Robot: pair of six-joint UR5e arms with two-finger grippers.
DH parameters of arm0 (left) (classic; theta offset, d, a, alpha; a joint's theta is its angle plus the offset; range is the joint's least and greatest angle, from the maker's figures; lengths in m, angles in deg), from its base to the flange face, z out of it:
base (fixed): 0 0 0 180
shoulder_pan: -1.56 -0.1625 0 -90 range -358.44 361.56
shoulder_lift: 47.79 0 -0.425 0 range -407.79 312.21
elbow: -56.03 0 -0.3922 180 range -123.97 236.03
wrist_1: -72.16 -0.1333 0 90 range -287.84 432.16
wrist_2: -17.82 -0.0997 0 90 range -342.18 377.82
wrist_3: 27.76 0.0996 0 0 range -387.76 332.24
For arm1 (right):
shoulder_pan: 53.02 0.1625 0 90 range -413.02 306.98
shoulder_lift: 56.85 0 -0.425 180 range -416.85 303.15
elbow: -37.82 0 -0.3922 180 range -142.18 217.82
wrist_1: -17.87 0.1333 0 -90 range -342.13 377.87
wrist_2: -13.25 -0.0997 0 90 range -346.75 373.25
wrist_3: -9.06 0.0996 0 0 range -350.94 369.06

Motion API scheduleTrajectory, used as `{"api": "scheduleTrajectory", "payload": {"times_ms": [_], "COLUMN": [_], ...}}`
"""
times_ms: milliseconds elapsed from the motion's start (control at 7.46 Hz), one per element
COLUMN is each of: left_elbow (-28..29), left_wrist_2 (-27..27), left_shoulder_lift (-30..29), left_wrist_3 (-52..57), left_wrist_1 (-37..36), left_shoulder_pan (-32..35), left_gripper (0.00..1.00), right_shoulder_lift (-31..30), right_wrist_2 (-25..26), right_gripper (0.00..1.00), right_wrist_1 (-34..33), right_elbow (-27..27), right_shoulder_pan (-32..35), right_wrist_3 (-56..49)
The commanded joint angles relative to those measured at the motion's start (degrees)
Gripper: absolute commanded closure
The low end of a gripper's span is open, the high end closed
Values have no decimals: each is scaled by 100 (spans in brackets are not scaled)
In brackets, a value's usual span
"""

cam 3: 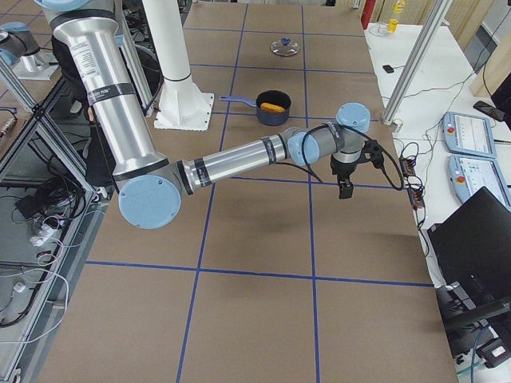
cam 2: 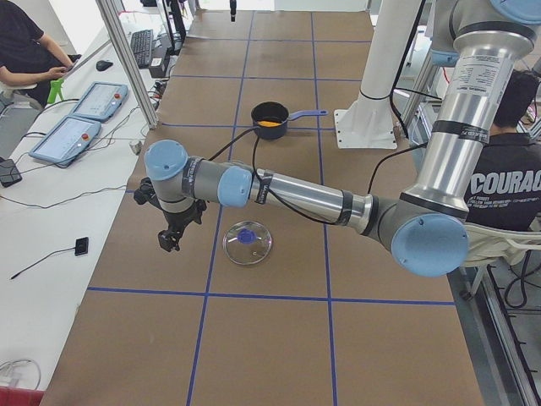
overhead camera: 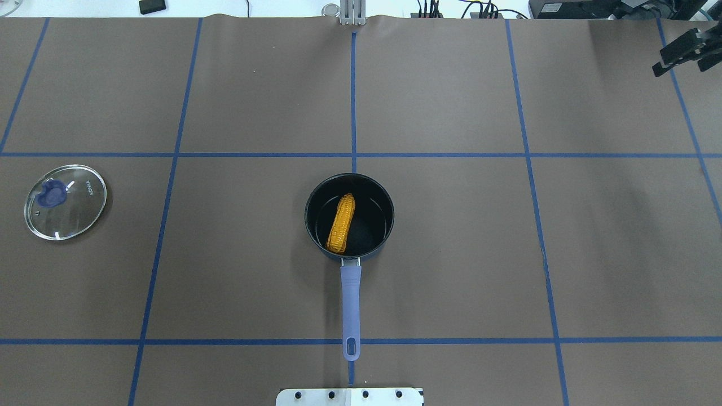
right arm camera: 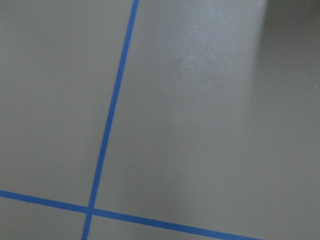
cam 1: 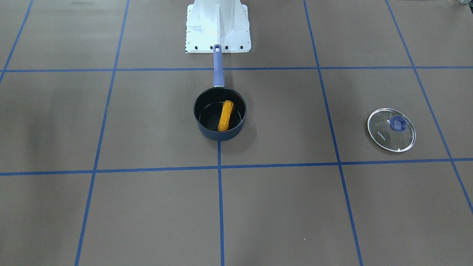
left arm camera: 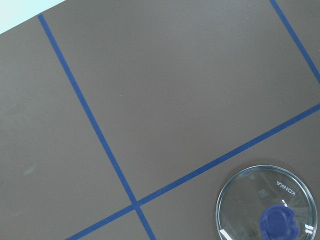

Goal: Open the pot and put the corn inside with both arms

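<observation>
Corn (overhead camera: 342,223) lies inside the uncovered pot (overhead camera: 379,198) at the desk's middle, while the glass lid (overhead camera: 65,202) (KONKA printed on it) rests well apart near the left edge. The right gripper (overhead camera: 679,65) hangs over the far right corner, fingers spread and empty. The left gripper (cam 2: 169,239) hovers near the lid, open and empty.
</observation>
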Motion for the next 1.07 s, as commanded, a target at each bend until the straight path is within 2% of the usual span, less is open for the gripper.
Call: {"api": "scheduleTrajectory", "payload": {"times_ms": [0,134,402,939], "left_elbow": [104,95,51,25], "left_wrist_2": [14,23,23,14], "left_shoulder_lift": [77,365,517,623], "left_wrist_3": [281,396,441,433], "left_wrist_1": [-59,10,29,46], "left_shoulder_pan": [220,299,317,369], "left_gripper": [2,2,2,2], "right_shoulder_lift": [-506,-726,-825,-949], "right_wrist_2": [-285,-521,-567,-401], "right_gripper": [0,0,0,0], "right_wrist_1": [3,21,-40,3], "right_elbow": [-30,-65,-118,-197], "right_shoulder_pan": [563,757,890,890], "right_wrist_3": [-405,-432,-397,-432]}}
